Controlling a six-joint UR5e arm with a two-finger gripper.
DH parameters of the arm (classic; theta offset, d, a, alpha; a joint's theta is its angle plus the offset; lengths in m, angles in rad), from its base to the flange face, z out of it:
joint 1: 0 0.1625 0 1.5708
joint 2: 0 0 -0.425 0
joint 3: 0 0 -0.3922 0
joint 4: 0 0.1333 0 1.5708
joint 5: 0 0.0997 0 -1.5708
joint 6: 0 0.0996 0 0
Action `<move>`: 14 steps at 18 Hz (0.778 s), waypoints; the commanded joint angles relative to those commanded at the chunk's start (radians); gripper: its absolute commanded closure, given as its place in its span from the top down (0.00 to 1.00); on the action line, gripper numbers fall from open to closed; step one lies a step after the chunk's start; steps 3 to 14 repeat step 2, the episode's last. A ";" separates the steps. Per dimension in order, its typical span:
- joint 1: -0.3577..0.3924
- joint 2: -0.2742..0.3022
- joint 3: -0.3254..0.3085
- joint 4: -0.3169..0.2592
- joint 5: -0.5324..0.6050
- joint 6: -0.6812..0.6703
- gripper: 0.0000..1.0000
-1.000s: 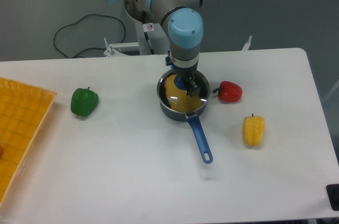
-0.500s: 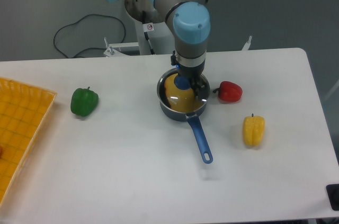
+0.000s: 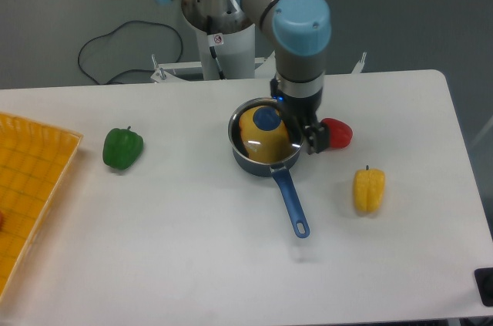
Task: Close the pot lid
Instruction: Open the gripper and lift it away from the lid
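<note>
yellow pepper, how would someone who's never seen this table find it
Start at the pot in the middle of the white table and follow its blue handle toward the front. The yellow pepper lies alone to the right of that handle, clear of the red pepper, which lies behind it.

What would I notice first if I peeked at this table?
The pot in the middle, its lid on top with a blue knob and something yellow under the glass. The big arm hangs just to its right, its pincer near the red pepper. A green pepper sits left, a yellow pepper right.
</note>
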 joint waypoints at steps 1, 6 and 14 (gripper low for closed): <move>0.012 -0.009 0.014 0.002 0.000 0.002 1.00; 0.025 -0.011 0.022 0.003 0.000 0.002 1.00; 0.025 -0.011 0.022 0.003 0.000 0.002 1.00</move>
